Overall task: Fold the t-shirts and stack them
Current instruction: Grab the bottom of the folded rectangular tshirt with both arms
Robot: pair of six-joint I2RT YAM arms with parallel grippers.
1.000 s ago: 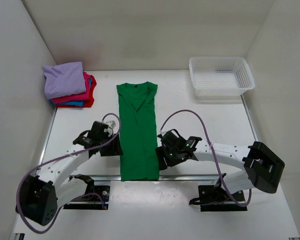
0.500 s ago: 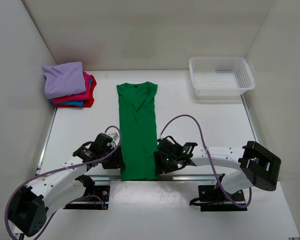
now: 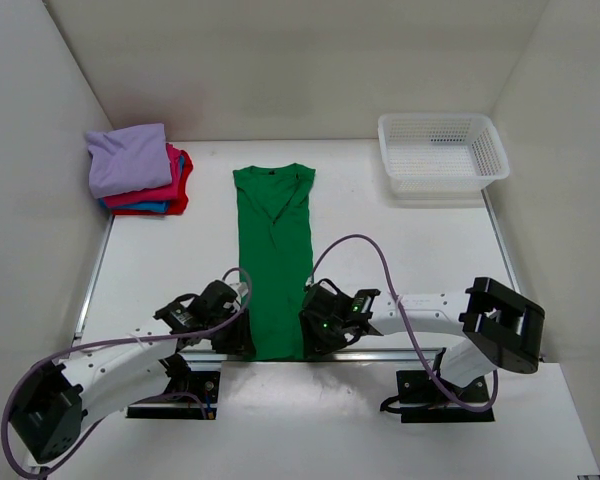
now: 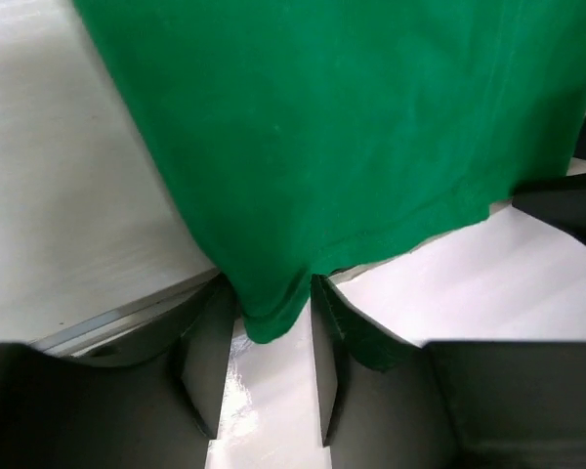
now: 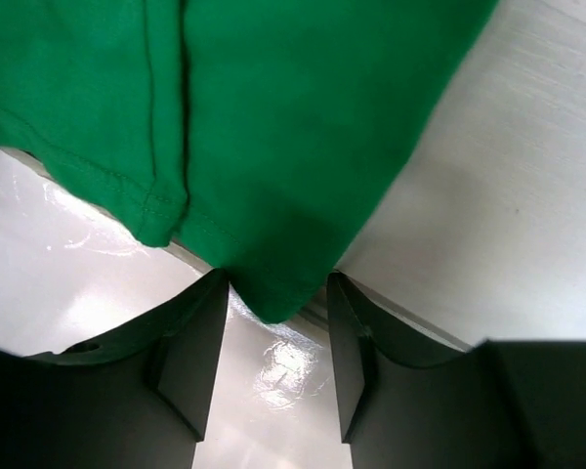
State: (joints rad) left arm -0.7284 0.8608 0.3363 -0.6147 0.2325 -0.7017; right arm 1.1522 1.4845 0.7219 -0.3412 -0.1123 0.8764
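Observation:
The bright green t-shirt [image 3: 275, 250] lies as a long narrow strip down the middle of the table, dark collar at the far end, bottom hem at the near edge. My left gripper [image 3: 248, 338] is at the hem's left corner and my right gripper [image 3: 308, 330] is at its right corner. In the left wrist view the gripper [image 4: 272, 285] is open, with the green corner [image 4: 273, 318] hanging between the fingertips. In the right wrist view the gripper [image 5: 278, 283] is open too, with the other corner [image 5: 278, 293] between its tips. Folded lavender, pink-red and blue shirts [image 3: 138, 168] are stacked at the far left.
A white mesh basket [image 3: 440, 150] stands at the far right. The table's metal near edge [image 4: 127, 322] runs just under the shirt's hem, which hangs slightly over it. White walls close in the left, back and right sides.
Both grippers have moved down along the shirt's sides toward the near edge and now sit at its bottom hem corners. The shirt has not moved.

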